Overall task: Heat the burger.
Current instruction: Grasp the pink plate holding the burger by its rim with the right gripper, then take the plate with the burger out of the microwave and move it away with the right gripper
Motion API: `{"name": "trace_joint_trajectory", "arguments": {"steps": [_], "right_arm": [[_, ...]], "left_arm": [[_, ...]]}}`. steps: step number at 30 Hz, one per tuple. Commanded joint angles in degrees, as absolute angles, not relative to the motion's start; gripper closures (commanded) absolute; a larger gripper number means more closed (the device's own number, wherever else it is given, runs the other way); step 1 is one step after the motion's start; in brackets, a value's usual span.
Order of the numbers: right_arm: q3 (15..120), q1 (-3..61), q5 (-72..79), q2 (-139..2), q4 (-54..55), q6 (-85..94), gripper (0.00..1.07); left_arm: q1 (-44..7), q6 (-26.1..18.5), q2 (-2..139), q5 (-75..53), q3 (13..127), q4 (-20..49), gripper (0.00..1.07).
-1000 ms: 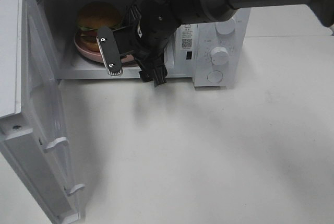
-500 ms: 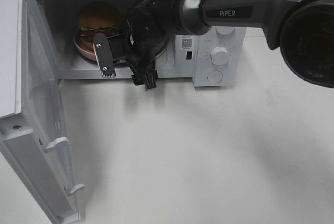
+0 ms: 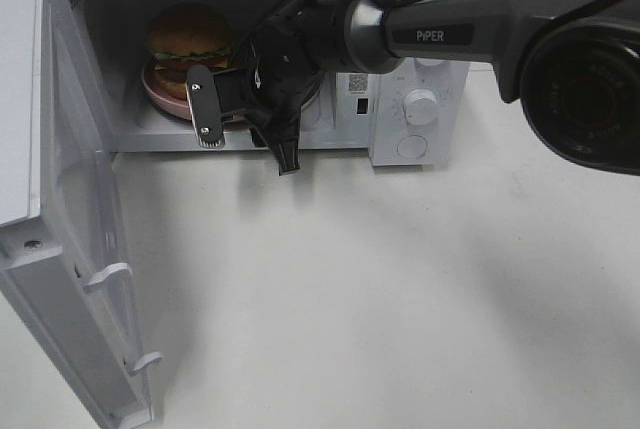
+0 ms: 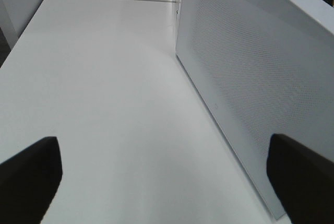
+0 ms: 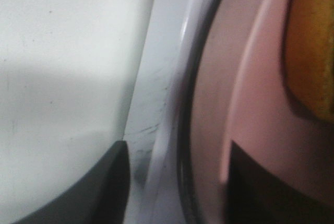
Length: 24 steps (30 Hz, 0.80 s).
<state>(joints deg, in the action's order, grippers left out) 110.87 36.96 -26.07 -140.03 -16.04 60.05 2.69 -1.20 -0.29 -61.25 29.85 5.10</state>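
The burger [image 3: 189, 36] sits on a pink plate [image 3: 160, 95] inside the white microwave [image 3: 420, 69], toward the left of the cavity. The microwave door [image 3: 70, 229] hangs wide open to the left, swung out over the white table [image 3: 400, 289].

The right arm [image 3: 470, 29] reaches in from the right and crosses in front of the oven mouth. Its right gripper [image 3: 243, 134] is at the front edge of the cavity, just beside the plate. One finger [image 3: 203, 109] stands in front of the plate rim and the other points down toward the table. In the right wrist view the two dark fingers show with the plate rim between them, the burger's bun [image 5: 313, 41] close by; the jaws stand partly apart, and whether they press on the rim cannot be told.

The left gripper [image 4: 164, 164] hangs over bare table beside the outer face of the door [image 4: 250, 78], its jaws spread wide and holding nothing
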Motion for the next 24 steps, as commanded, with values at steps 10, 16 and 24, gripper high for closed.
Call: {"name": "trace_joint_trajectory", "arguments": {"steps": [10,16,24], "right_arm": [[111.21,38.5,-29.51,-139.63,-15.07,60.16,1.07],[110.41,39.71,-30.6,-138.08,-15.53,60.79,1.07],[104.62,40.22,-29.74,-133.84,-15.58,64.0,1.07]], "left_arm": [[2.92,-1.09,-1.15,-61.36,29.68,5.21,0.07],[2.92,-1.09,-1.15,-61.36,29.68,5.21,0.07],[2.92,-1.09,-1.15,-61.36,29.68,5.21,0.07]]}}
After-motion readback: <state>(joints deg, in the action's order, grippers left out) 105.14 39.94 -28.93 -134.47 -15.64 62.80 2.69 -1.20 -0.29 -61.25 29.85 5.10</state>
